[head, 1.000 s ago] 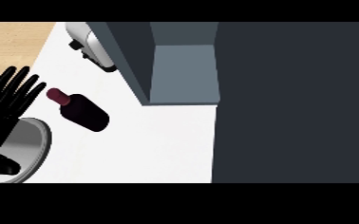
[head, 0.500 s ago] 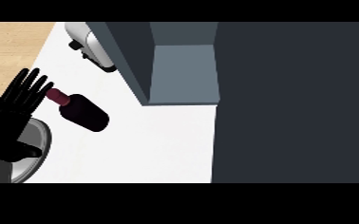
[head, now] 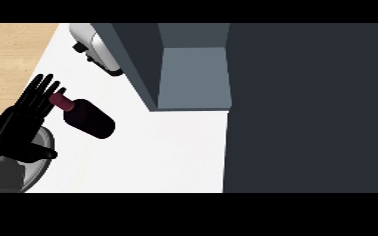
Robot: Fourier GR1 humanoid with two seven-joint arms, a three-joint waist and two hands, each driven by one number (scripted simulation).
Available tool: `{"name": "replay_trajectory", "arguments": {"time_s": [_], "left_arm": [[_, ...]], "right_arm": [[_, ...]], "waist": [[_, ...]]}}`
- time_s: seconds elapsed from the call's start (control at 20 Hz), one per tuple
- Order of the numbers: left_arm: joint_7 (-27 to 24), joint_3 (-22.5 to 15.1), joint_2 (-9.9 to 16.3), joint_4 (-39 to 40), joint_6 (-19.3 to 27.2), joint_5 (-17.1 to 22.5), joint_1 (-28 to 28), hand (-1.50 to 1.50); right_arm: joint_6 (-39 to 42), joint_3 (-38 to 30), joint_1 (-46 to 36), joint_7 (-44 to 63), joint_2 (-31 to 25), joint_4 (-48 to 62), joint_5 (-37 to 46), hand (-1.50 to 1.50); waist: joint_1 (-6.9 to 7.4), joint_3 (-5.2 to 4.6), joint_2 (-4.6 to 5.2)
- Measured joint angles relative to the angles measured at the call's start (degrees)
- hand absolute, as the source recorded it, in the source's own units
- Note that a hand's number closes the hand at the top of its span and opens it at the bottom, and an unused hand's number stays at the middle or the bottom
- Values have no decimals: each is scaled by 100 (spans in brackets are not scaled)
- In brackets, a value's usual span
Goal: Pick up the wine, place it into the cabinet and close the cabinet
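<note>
Standing on white counter (head: 162, 150), the wine (head: 87, 117) is near the left hand's (head: 26, 122) spread fingers (head: 43, 91) beside the open cabinet (head: 193, 75).

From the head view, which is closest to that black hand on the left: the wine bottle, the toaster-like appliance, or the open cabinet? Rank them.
Measured from the left hand:
1. Wine bottle: right beside the fingers, standing on the counter.
2. Silver appliance: farther up, near the counter's back.
3. Open cabinet: farthest, off to the right.

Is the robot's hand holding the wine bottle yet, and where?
Not yet. The left hand has straight fingers beside the neck of the wine bottle, which stands on the counter. Nothing is held.
</note>
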Motion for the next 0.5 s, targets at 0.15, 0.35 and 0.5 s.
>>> {"name": "replay_trajectory", "arguments": {"time_s": [0.15, 0.35, 0.5], "left_arm": [[-297, -95, -36, 380, -60, -234, -118, -150], [-773, -162, -55, 869, -182, -504, -170, -150], [-1094, -152, -3, 1255, -282, -620, -274, -150]], "right_arm": [[53, -125, 5, -19, -21, 9, -11, -150], [91, -141, 88, -32, 6, -12, -20, -150], [110, -156, 55, -30, 21, -1, -26, -150]], "waist": [[-12, -4, 5], [-29, -8, 5], [-23, -9, 6]]}}
